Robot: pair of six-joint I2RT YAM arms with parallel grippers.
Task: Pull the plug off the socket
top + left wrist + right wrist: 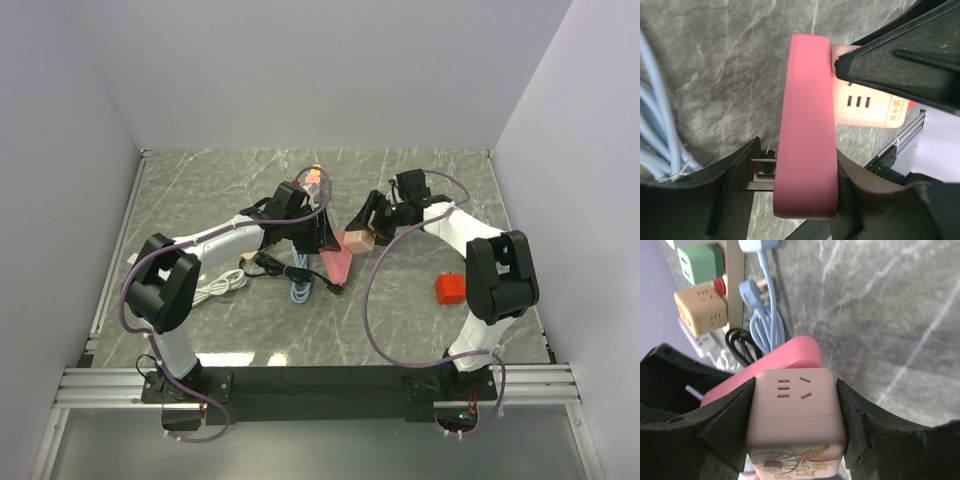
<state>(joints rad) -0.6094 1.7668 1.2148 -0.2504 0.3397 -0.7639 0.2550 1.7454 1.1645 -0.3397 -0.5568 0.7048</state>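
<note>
Grey marble tabletop [420, 190] centre: right gripper [796, 407] clamps pale pink plastic cube plug [792, 390] seated against flat pink plastic socket block [807, 125], clamped by left gripper [794, 167]; off-axis pulling could slip smooth cube out of grip

Grey marbled table [420, 330], and there's a red block [450, 289] sitting alone on the right. Left of centre it's a tangle: white cable [222, 283] outermost, black cable [280, 266] beside it, blue cable [300, 291] bundled next. The pink plug [338, 262] slants just beside them; can't tell if it touches down.
</note>
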